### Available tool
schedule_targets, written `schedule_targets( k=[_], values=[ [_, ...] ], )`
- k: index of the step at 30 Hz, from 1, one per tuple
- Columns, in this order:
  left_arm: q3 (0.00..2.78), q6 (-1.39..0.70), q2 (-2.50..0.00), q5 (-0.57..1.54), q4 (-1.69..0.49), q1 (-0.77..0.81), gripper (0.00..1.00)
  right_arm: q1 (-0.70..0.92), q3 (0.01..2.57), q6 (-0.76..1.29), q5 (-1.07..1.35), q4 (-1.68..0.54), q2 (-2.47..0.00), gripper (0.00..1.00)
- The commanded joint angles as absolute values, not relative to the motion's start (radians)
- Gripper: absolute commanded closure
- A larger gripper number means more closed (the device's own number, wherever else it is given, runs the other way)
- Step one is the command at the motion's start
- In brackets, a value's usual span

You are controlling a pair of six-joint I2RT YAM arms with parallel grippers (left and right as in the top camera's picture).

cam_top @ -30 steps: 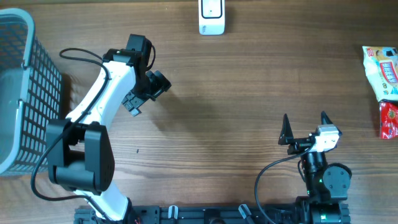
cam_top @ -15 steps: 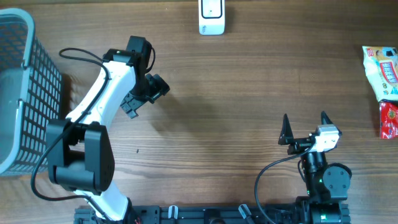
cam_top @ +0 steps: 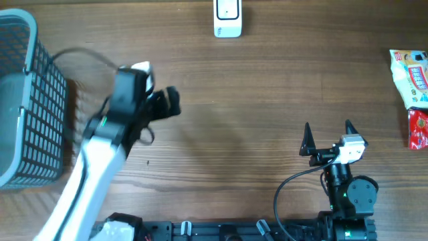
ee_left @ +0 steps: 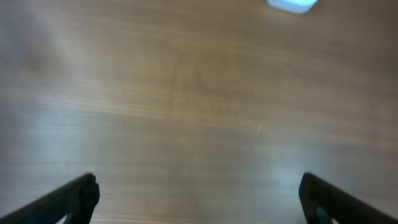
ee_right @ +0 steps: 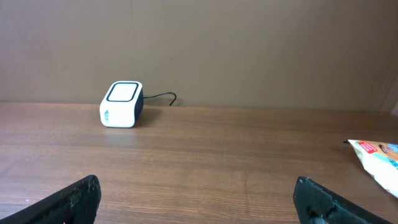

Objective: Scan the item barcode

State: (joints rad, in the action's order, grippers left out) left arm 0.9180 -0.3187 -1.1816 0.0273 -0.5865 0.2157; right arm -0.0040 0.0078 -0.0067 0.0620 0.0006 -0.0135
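Observation:
The white barcode scanner (cam_top: 227, 19) stands at the table's far edge; it also shows in the right wrist view as a small white box (ee_right: 121, 104) with a cable, and as a blurred pale patch (ee_left: 291, 4) in the left wrist view. A yellow-and-white snack packet (cam_top: 410, 77) and a red packet (cam_top: 418, 128) lie at the right edge. My left gripper (cam_top: 170, 102), blurred by motion, is open over bare wood left of centre, holding nothing (ee_left: 199, 199). My right gripper (cam_top: 328, 128) is open and empty near the front (ee_right: 199, 199).
A grey mesh basket (cam_top: 27, 80) stands at the left edge, close to the left arm. The end of the snack packet (ee_right: 376, 155) reaches into the right wrist view's right side. A brown wall rises behind the scanner.
The left arm has swung and is now motion-blurred, its links lower and further left; its gripper stays near the same spot. The right arm has not moved.

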Motion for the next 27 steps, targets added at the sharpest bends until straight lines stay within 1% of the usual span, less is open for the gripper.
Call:
schedule_targets(
  k=[1, 4, 7, 10, 17, 27],
  values=[
    [0.696, -0.110, -0.894, 0.091, -0.421, 0.175, 0.00, -0.009, 0.006, -0.024, 0.056, 0.001, -0.004, 0.00],
    [0.544, -0.055, -0.638, 0.122, -0.327, 0.129, 0.00, -0.009, 0.006, -0.024, 0.056, 0.001, -0.004, 0.01],
    [0.439, -0.055, -0.453, 0.107, -0.329, 0.083, 0.00, -0.009, 0.006, -0.024, 0.056, 0.001, -0.004, 0.00],
    [0.371, -0.056, -0.389, 0.096, -0.321, 0.059, 0.00, -0.009, 0.006, -0.024, 0.056, 0.001, -0.004, 0.00],
    [0.204, -0.056, -0.244, 0.084, -0.133, 0.018, 0.00, -0.009, 0.006, -0.024, 0.056, 0.001, -0.004, 0.00],
    [0.052, -0.057, -0.045, 0.077, 0.017, -0.009, 0.00, -0.009, 0.006, -0.024, 0.056, 0.001, -0.004, 0.00]
  ],
)
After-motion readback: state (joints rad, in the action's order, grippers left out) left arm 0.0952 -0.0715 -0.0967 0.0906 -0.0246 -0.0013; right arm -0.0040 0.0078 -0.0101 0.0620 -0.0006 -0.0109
